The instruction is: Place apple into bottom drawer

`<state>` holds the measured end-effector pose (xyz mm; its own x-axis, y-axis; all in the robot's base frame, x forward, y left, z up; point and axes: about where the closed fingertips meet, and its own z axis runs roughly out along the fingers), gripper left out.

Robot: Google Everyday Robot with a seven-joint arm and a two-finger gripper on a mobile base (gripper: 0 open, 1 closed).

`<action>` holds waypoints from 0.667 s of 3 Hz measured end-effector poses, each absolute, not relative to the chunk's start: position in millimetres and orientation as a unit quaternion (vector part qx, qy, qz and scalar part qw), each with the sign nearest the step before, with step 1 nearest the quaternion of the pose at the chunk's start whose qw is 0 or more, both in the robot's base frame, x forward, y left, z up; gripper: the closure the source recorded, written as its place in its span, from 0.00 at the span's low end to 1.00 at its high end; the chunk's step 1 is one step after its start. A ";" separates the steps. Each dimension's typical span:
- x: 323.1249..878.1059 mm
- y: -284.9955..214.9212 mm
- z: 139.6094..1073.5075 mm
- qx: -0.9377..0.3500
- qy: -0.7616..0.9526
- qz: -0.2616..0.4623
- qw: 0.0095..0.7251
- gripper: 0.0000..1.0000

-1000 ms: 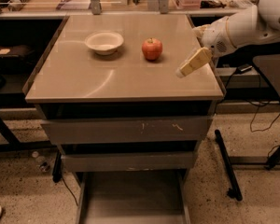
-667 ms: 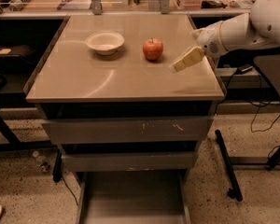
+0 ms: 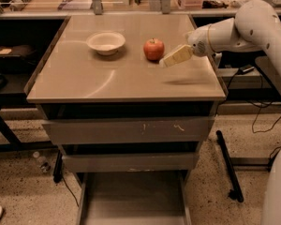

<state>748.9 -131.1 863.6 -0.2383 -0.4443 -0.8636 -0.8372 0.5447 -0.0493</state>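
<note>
The small red-orange apple (image 3: 153, 49) sits on the tan cabinet top (image 3: 107, 78), right of centre towards the back. My gripper (image 3: 166, 61) hovers just right of the apple and slightly in front of it, above the top, its cream fingers (image 3: 177, 56) pointing left at the apple. It holds nothing. The bottom drawer (image 3: 133, 201) is pulled out at the foot of the cabinet, its flat grey floor bare.
A cream-white bowl (image 3: 106, 42) stands left of the apple. The scratched upper drawer (image 3: 126, 131) and middle drawer (image 3: 129, 162) are shut. My white arm (image 3: 253, 27) reaches in from the right. Cluttered shelves stand behind, a black stand leg at the right.
My gripper has moved left and a little farther back, from near the right edge of the top to close beside the apple. The apple and bowl have not moved.
</note>
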 end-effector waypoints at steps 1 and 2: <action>763.4 -116.2 863.3 -0.430 0.753 0.216 0.450 0.00; 775.1 -107.9 858.0 -0.433 0.756 0.205 0.446 0.00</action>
<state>775.1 -107.9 858.0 -0.2268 -0.4710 -0.8525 -0.8374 0.5412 -0.0762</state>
